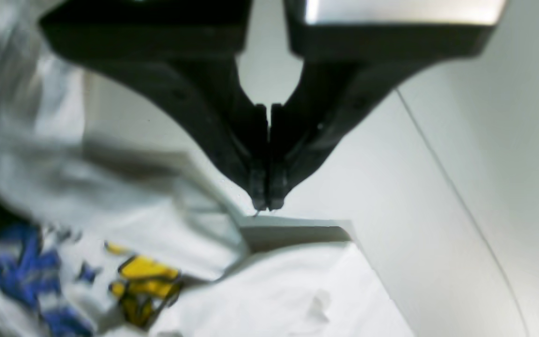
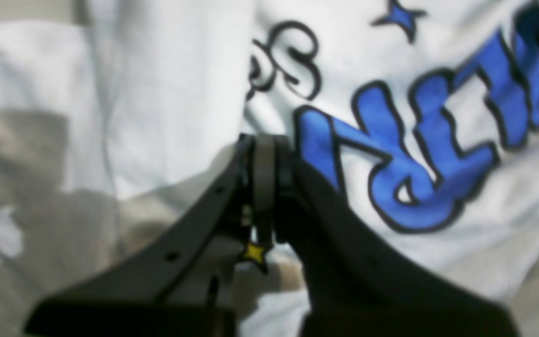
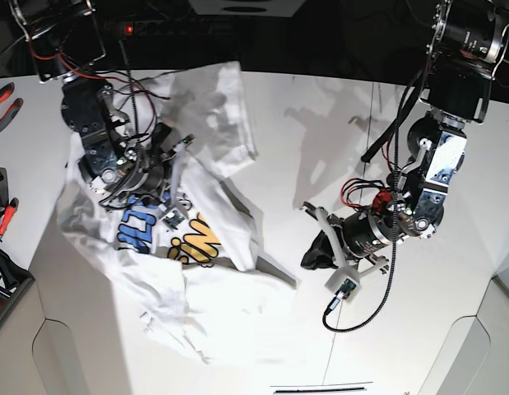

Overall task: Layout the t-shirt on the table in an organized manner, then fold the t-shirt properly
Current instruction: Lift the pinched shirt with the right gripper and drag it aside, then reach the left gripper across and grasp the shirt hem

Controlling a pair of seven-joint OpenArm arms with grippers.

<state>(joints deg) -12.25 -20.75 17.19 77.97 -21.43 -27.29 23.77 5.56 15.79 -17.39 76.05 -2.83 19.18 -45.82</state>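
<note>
Left wrist view: the left gripper [image 1: 268, 206] hangs with its jaws pressed together and nothing visible between them, tips just above a shirt edge; the t-shirt [image 1: 274, 285] lies crumpled on the white counter [image 1: 438, 196], blue and yellow print to the left. Judged risk: jaws this closed would slide over the edge and lift nothing.

Right wrist view: the right gripper [image 2: 264, 154] has its jaws clamped on a fold of the t-shirt [image 2: 166, 93], blue lettering just to the right; how many layers are pinched cannot be told; a pull with two layers caught would likely drag the bundle rather than spread it.

Base view: the t-shirt [image 3: 221, 107] is heaped at the left of the counter [image 3: 336, 107], still unspread; the right gripper [image 3: 159, 156] is buried in it; the left gripper [image 3: 313, 253] sits just right of the cloth; a one-sided pull could tighten the twist or trail the near hem toward the counter edge.
</note>
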